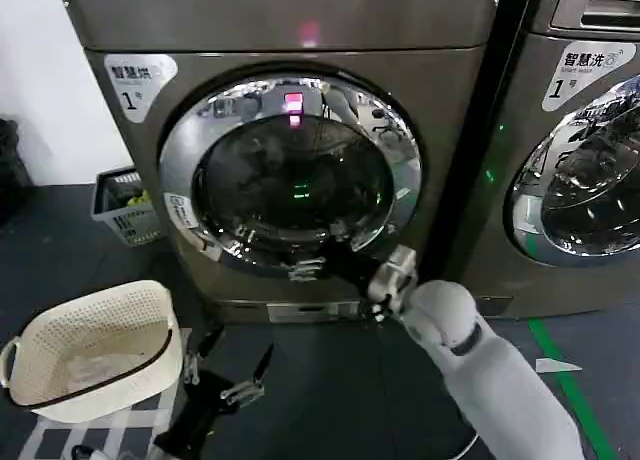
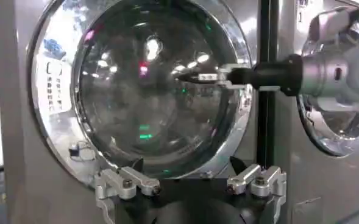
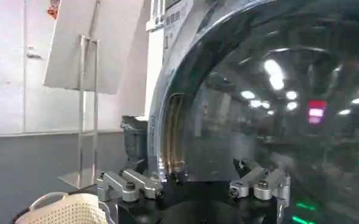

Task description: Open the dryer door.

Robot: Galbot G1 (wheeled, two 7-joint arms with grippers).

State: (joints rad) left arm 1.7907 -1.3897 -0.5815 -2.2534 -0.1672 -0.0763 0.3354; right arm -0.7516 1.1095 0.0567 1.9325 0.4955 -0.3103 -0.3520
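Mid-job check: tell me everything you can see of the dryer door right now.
The dryer door is a large round porthole, a wide shiny chrome ring around dark, bulging glass that mirrors room lights. It looks shut, sitting flat against the dryer, the bronze-grey machine with the "1" sticker. The right gripper is at the ring's lower right edge, fingers open; whether it touches is unclear. The left gripper hangs open, low in front, apart from it.

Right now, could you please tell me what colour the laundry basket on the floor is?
The laundry basket is cream, perforated; head view shows it best.
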